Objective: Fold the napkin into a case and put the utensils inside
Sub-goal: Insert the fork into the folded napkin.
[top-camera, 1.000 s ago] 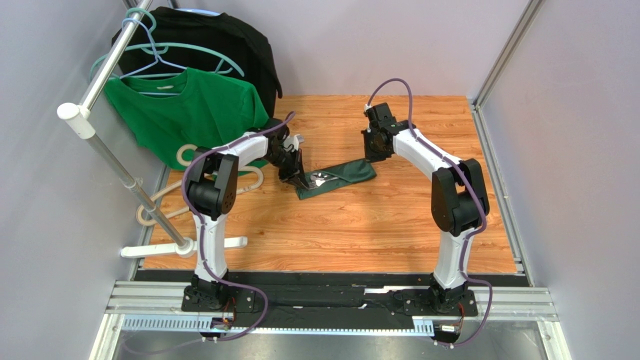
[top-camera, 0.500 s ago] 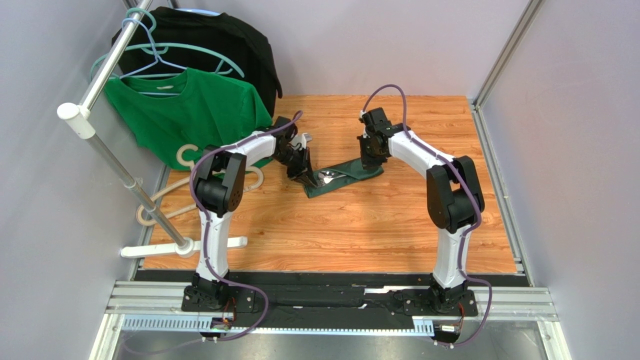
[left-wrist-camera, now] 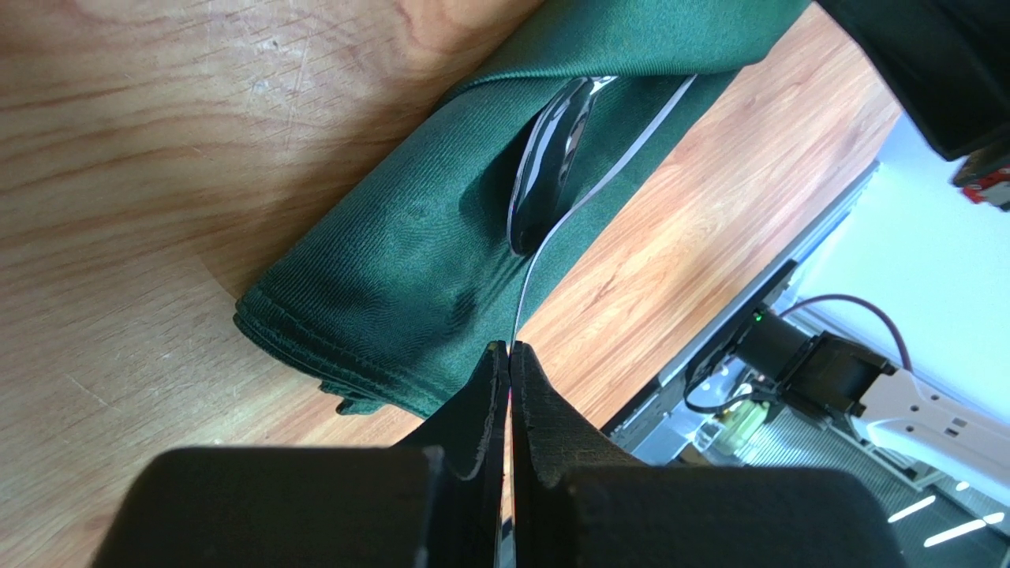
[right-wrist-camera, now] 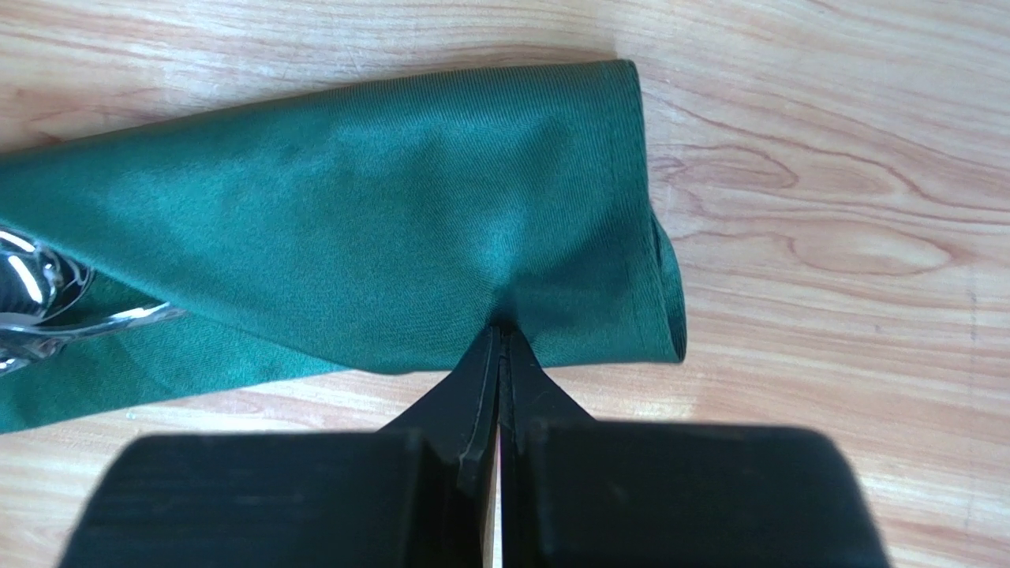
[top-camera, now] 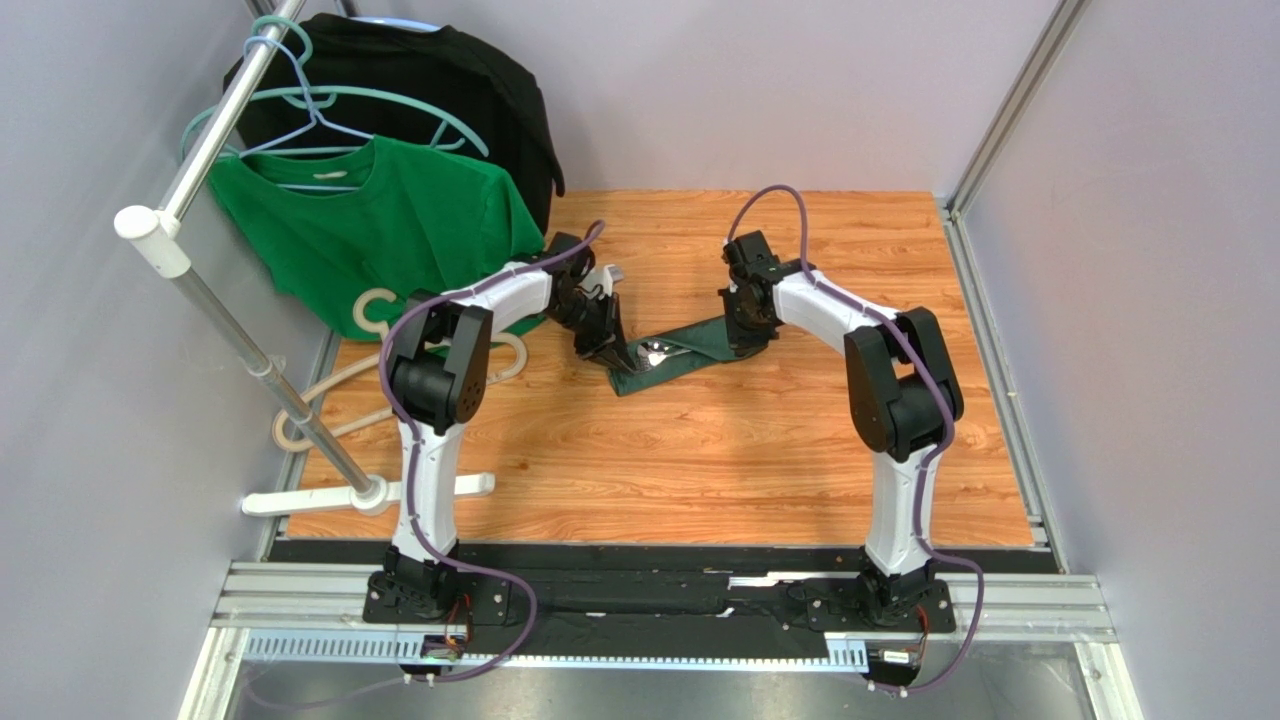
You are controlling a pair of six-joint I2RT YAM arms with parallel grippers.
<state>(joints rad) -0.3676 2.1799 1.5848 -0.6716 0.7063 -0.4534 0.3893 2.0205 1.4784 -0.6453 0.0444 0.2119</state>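
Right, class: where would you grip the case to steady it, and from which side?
Probably the end of the case away from the utensils, pinched from above across its long edge: the cloth there lies flat, layered and soft enough to bunch, and nothing metal is in the way. The right gripper presses down there with its fingers shut.

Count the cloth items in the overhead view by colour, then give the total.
Dark green: 1, the folded napkin
Bright green: 1, the T-shirt
Black: 1, the garment
Total: 3
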